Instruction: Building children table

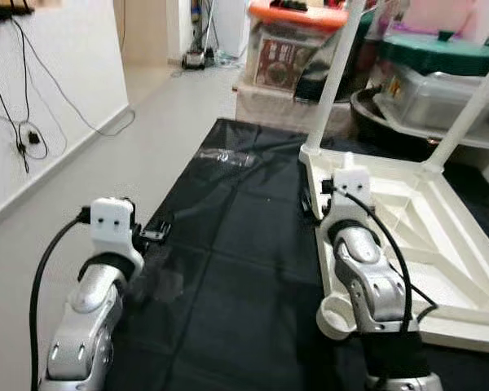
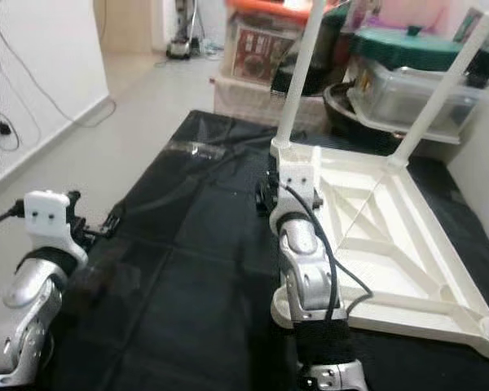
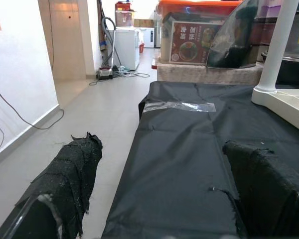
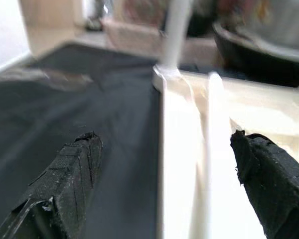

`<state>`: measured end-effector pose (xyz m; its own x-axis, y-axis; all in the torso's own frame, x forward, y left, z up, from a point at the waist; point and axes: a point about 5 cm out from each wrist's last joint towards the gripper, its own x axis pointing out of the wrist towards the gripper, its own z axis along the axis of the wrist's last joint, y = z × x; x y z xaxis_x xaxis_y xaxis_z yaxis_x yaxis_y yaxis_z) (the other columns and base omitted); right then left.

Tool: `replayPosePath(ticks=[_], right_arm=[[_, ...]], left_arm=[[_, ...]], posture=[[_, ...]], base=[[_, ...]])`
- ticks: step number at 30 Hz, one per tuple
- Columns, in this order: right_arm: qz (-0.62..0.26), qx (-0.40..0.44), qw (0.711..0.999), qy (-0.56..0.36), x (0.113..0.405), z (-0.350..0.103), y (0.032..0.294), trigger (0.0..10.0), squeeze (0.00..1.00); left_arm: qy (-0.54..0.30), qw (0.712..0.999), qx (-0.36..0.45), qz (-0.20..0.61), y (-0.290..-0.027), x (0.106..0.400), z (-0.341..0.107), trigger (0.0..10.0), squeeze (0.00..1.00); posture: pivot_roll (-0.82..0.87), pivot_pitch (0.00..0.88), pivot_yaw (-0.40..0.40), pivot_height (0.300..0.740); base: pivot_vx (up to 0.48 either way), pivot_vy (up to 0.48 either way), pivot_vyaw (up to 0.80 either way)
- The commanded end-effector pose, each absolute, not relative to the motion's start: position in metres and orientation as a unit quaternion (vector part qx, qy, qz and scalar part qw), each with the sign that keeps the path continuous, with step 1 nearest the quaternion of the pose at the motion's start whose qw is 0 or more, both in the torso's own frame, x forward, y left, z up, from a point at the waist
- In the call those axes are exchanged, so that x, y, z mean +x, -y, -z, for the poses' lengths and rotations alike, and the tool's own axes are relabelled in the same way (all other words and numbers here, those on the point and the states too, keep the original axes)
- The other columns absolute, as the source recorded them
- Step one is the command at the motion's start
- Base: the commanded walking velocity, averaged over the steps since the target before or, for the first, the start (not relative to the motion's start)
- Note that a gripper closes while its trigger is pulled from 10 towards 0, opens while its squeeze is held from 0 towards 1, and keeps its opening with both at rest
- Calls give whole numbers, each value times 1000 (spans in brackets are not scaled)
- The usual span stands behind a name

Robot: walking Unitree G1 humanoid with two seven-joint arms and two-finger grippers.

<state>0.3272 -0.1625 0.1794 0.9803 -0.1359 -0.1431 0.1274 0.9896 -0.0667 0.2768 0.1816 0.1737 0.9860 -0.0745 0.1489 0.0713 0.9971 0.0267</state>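
The table [image 1: 428, 236] and its two legs [image 1: 336, 73] were cream-white, lying on a plain black sheet [image 1: 228, 269] patched with a strip of clear, shiny tape [image 3: 179, 106]. The floor [image 1: 106, 179] was pale grey and the wall [image 1: 57, 90] white, crossed by black cables [image 1: 24, 138]. The arms [image 1: 90, 318] were silver with white wrist housings. One storage box [image 1: 297, 49] had an orange lid, another [image 1: 440, 81] a dark green lid.
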Motion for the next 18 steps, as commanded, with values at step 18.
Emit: replayPosePath(ticks=[18], right_arm=[[85,34,971,-223,306,-138,180,10000,0]], left_arm=[[55,998,20,36,-180,278,-166,10000,0]], posture=[[50,0,-118,740]], base=[[0,0,0]])
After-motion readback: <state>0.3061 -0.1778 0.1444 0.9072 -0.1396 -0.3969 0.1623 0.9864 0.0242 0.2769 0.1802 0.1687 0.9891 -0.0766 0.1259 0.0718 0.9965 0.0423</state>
